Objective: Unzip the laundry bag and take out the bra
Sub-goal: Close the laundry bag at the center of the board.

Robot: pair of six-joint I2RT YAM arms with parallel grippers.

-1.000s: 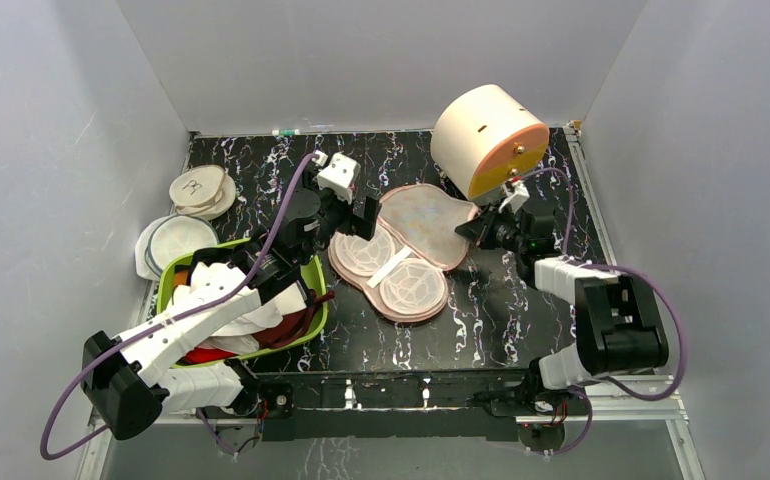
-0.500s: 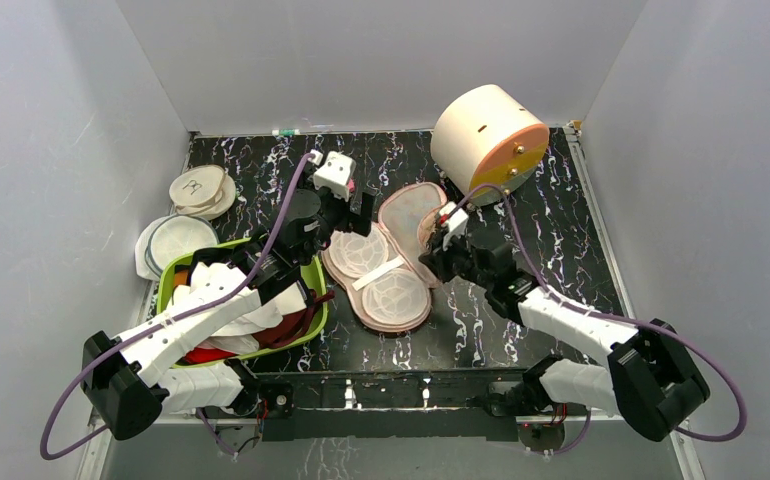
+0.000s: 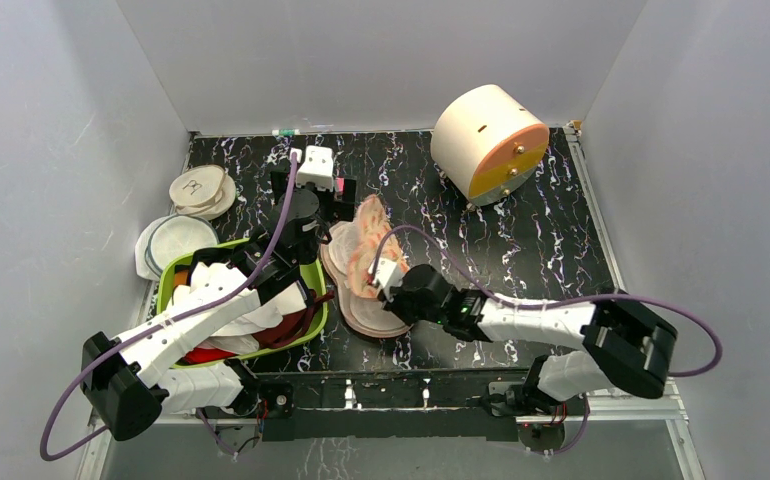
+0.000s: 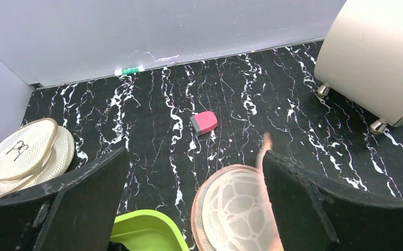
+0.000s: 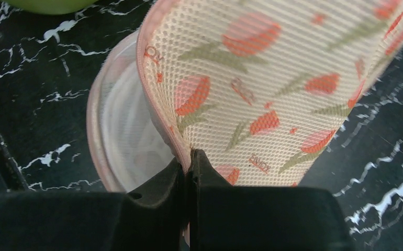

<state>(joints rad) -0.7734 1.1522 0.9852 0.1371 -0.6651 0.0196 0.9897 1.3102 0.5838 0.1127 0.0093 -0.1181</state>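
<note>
The black, white-veined table [image 3: 541, 240] carries the laundry bag [image 3: 369, 232] beneath the left claw [image 3: 316, 195] and against the right claw [image 3: 379, 282], with its lower half flat on the surface. Just beyond the left claw lies a small pink-and-grey block [image 4: 203, 122]. Farther on, by the back wall, is a green-and-white marker [image 4: 127, 70]. To that claw's left sit round mesh pouches [image 3: 199, 188] in two stacks. Nearer, behind the claw, is a lime-green basin [image 4: 142, 228]. Well to its right stands a cream drum [image 3: 486, 140] on small feet.
</note>
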